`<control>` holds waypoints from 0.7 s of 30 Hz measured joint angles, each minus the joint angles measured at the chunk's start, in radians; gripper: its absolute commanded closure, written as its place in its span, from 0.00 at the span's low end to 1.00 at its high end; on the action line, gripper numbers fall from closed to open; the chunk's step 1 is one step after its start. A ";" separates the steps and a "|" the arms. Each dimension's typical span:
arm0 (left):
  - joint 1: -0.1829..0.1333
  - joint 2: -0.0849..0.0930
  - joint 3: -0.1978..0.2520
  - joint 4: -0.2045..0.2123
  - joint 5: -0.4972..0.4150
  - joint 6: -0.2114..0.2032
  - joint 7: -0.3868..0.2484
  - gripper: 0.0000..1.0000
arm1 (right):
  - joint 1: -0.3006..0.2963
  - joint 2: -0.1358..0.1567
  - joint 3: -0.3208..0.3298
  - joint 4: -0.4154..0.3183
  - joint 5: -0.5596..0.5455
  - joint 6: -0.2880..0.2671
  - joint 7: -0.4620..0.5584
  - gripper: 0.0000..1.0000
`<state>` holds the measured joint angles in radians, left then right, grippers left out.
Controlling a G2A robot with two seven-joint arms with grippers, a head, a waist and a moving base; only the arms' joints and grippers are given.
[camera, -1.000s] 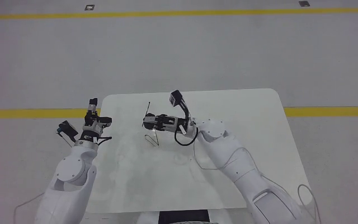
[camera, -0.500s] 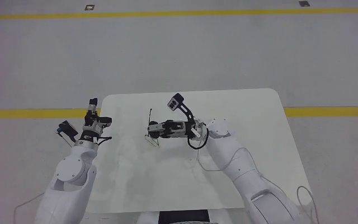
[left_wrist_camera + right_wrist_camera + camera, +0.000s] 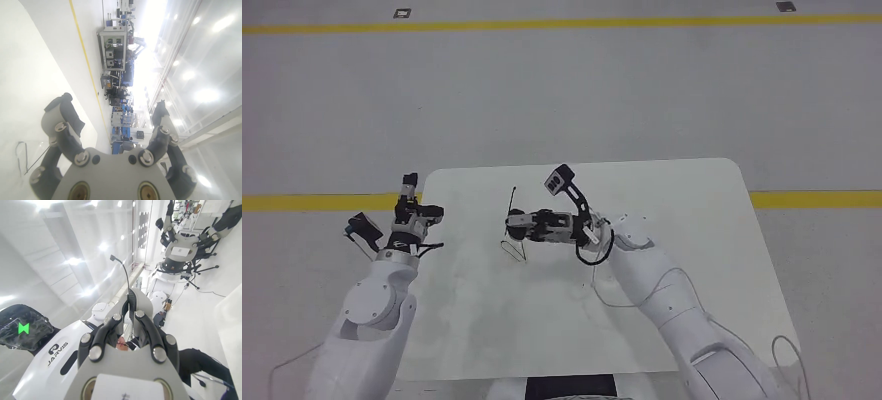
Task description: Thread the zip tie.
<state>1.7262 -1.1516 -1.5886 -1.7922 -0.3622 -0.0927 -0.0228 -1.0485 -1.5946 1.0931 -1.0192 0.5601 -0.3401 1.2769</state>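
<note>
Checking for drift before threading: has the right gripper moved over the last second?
Yes. The right gripper, shut on the zip tie, has shifted a little away from the table far edge, toward the robot.

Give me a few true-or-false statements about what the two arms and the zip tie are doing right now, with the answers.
1. The right end effector is shut on a black zip tie. True.
2. The left end effector grips the zip tie's other end. False: it is open and empty.
3. The zip tie lies flat on the table. False: it sticks out from between the right end effector's fingers.
4. The table is white. True.
</note>
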 measured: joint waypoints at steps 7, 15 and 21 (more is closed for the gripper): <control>0.002 -0.001 0.034 0.067 0.351 -0.260 0.052 0.00 | -0.004 -0.001 0.013 0.009 0.013 0.000 -0.080 1.00; -0.012 -0.006 0.047 0.041 0.452 -0.247 0.155 0.00 | -0.005 -0.002 0.021 0.017 0.020 0.000 -0.105 1.00; -0.015 -0.002 0.063 0.023 0.545 -0.247 0.117 0.00 | -0.013 0.001 0.020 0.004 -0.005 0.000 -0.137 1.00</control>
<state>1.7115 -1.1539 -1.5259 -1.7691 0.1828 -0.3400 0.0941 -1.0612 -1.5939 1.1131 -1.0155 0.5556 -0.3400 1.1401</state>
